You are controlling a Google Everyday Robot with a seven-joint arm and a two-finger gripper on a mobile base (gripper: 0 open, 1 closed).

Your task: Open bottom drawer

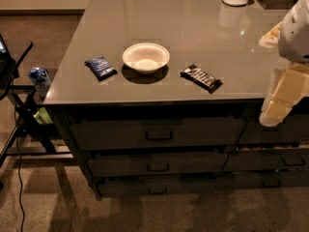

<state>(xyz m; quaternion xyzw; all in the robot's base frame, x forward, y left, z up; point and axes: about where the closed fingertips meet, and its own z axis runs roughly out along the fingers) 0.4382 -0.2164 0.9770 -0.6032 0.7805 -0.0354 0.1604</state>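
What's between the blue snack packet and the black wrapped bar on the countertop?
A round white bowl, in the camera view. The gripper hangs at the right, by the front edge of the grey countertop.

High view over counter (193,28), gripper (274,114) right

Kitchen-like break area: grey counter (145,13) with bowl (146,57), snack bar (201,77), drawers (157,134) beneath; gripper (282,100) at right edge.
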